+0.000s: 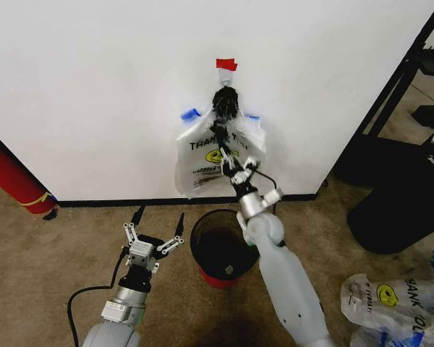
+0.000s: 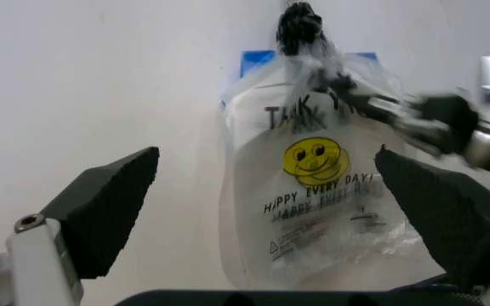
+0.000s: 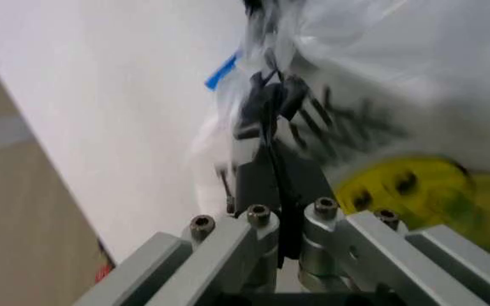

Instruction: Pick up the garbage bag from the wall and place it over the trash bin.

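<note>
The garbage bag (image 1: 202,155), whitish with a yellow smiley and black print, hangs by a black plastic bunch from a whitish hook (image 1: 226,101) on the white wall (image 1: 94,87), under a piece of red tape (image 1: 226,63). My right gripper (image 1: 222,139) reaches up to the bag's upper front. In the right wrist view its dark fingers (image 3: 267,172) are pressed together on the bag's plastic (image 3: 415,57). The round black mesh trash bin (image 1: 220,249) with a red base stands on the carpet below the bag. My left gripper (image 1: 159,218) is open, low and left of the bin, facing the bag (image 2: 313,191).
A red cylinder (image 1: 11,177) leans at the left by the black baseboard (image 1: 130,202). Black furniture (image 1: 405,181) stands at the right past the wall's corner. More printed bags (image 1: 394,300) lie on the carpet at the lower right.
</note>
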You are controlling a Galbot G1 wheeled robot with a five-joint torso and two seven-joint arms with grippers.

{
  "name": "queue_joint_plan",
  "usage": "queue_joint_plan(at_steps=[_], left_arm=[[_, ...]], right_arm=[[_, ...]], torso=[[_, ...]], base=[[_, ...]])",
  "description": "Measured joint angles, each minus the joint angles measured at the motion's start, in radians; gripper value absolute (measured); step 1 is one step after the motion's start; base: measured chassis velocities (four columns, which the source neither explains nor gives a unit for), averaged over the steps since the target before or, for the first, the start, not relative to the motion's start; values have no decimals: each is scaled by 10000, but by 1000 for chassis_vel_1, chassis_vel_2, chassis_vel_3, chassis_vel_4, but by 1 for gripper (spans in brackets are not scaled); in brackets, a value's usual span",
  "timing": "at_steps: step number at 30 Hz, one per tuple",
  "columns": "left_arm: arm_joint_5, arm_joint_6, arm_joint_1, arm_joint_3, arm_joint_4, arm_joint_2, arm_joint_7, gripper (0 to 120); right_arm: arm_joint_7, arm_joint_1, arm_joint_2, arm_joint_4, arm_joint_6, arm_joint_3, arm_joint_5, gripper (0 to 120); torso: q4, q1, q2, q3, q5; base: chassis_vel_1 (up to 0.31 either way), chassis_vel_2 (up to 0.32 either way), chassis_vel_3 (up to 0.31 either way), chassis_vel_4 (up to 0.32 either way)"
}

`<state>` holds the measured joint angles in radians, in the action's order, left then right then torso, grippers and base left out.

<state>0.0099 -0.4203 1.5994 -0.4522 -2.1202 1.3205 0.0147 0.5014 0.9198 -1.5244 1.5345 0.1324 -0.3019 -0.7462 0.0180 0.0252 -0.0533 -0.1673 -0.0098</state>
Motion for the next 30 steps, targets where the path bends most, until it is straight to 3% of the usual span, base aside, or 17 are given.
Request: queue_joint_plan(at_steps=[8, 19, 22, 30], left_arm=[[-21, -71, 47, 115, -58, -24, -6, 100], [240, -172, 229, 356, -215, 36, 20, 100], [345, -198, 303, 390, -266, 66, 29, 100], [410, -200, 440, 132, -421, 99, 36, 100]], right_arm=[[1460, 1602, 1148, 944, -14, -1116, 229, 0], [1817, 2642, 1396, 1494, 304, -1507, 121, 0], [1244, 2461, 1205, 1834, 299, -1025, -671, 1], [-2564, 1242, 287, 2698, -344, 786, -3313, 32]], torso=[[1, 0, 0, 1, 0], [2, 0, 0, 0, -2], [1, 0, 0, 0, -2], [0, 0, -1, -1, -5]], base=[[0, 0, 0, 0], [0, 0, 0, 0], [0, 0, 0, 0], [0, 0, 0, 0]])
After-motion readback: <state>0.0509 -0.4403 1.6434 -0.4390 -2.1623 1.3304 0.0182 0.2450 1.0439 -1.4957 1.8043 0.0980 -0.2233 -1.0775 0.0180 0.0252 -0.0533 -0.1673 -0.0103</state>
